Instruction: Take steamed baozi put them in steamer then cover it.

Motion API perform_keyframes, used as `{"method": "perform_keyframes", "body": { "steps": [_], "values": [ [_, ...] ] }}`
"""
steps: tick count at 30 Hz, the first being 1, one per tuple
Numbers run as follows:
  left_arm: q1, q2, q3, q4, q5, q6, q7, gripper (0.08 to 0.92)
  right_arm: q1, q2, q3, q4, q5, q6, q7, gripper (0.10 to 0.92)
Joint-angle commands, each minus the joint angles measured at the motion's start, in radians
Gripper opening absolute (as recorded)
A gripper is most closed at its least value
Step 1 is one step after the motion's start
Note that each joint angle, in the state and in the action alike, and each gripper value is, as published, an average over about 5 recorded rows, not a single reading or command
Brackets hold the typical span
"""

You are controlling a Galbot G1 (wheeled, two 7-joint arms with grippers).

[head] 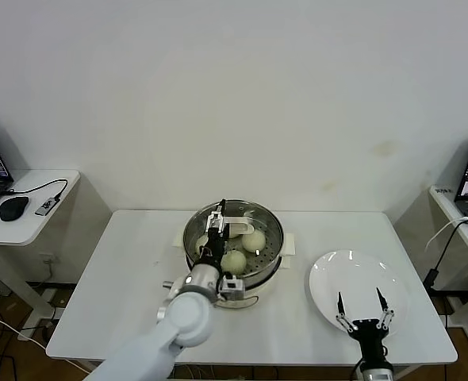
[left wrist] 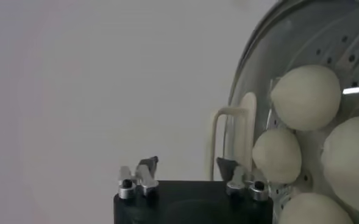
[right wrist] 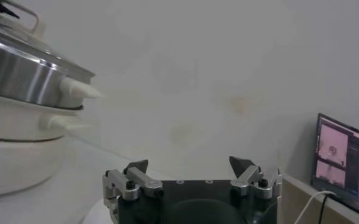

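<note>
Four steamed baozi [left wrist: 305,97] lying inside the steamer [head: 270,226] at table centre. Left gripper [head: 215,223] hanging over the pot's left side, fingers apart, gripping nothing. Right gripper [head: 362,305] parked over the white plate [head: 337,274] at near right, fingers spread wide, empty.

Four steamed baozi [left wrist: 305,97] (all inside the pot, counted in the left wrist view); one steamer [head: 270,228]; one white plate [head: 329,282]; two pincers, left pincer [head: 216,221] and right pincer [head: 362,304]; one surface [head: 131,270].
</note>
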Motion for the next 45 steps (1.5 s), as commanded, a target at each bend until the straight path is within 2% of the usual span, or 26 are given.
{"method": "perform_keyframes", "body": {
  "steps": [1,6,9,12,15,20,24,29,45],
  "values": [
    [0.294,0.088,-0.184,-0.289,-0.204,-0.161,-0.168,0.799,-0.008,0.000,-0.009,0.007,-0.002,0.004,0.001,0.823],
    [0.538,0.098,-0.391,-0.368,-0.607,-0.351,-0.331,0.822,-0.014,-0.001,-0.029,0.016,0.018,0.007,0.004,0.823],
    [0.716,0.058,-0.578,-0.351,-0.972,-0.482,-0.399,0.823,-0.023,-0.010,-0.049,0.031,0.045,0.000,0.001,0.823],
    [0.844,0.007,-0.728,-0.302,-1.201,-0.580,-0.425,0.823,-0.040,-0.032,-0.083,0.042,0.097,-0.015,-0.007,0.823],
    [0.927,-0.029,-0.777,-0.278,-1.327,-0.617,-0.432,0.823,-0.066,-0.068,-0.121,0.047,0.151,-0.032,-0.018,0.823],
    [1.035,-0.073,-0.760,-0.241,-1.387,-0.715,-0.413,0.823,-0.130,-0.145,-0.164,0.076,0.271,-0.094,-0.044,0.823],
    [1.065,-0.104,-0.731,-0.175,-1.360,-0.779,-0.390,0.823,-0.173,-0.175,-0.163,0.101,0.332,-0.132,-0.052,0.823],
    [1.060,-0.140,-0.722,-0.111,-1.326,-0.818,-0.357,0.823,-0.221,-0.190,-0.183,0.142,0.339,-0.188,-0.052,0.823],
    [1.040,-0.152,-0.715,-0.092,-1.303,-0.824,-0.302,0.823,-0.245,-0.170,-0.186,0.186,0.303,-0.203,-0.046,0.823]
  ]
}}
